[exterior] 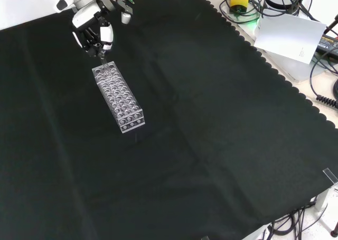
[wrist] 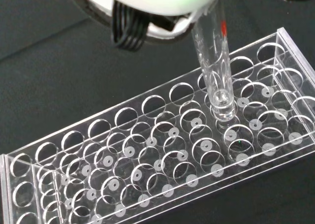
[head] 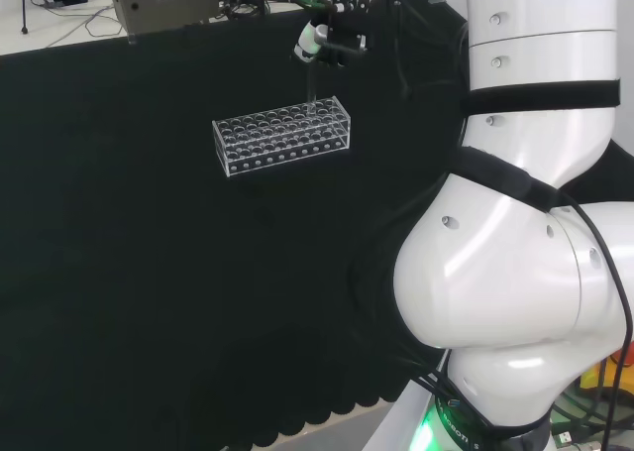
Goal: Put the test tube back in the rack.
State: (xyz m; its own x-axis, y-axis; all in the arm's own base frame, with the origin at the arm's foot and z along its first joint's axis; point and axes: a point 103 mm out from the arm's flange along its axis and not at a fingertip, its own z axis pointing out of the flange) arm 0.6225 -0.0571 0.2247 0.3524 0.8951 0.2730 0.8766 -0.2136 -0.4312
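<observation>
black cloth (exterior: 222, 145) with scalloped edge, pale floor, grey box (head: 163, 0), cables (exterior: 325, 66), white sheet (exterior: 288, 35)

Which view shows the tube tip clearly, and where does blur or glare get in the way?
Wrist view: test tube tip sharp over the rack; the hand is a blurred, overexposed white. Head view: glare on the arm link; the tube is barely visible. Front view: evenly lit, tube faint.

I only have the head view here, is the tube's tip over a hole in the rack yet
Observer: The wrist view shows the test tube with its rounded bottom just above the top plate of the rack, over a hole.
Operator: Which end of the rack?
Observer: In the front view, the end farthest from the camera, under the hand.
Operator: Any other tubes in it?
Observer: The holes seen in the wrist view look empty.
</observation>
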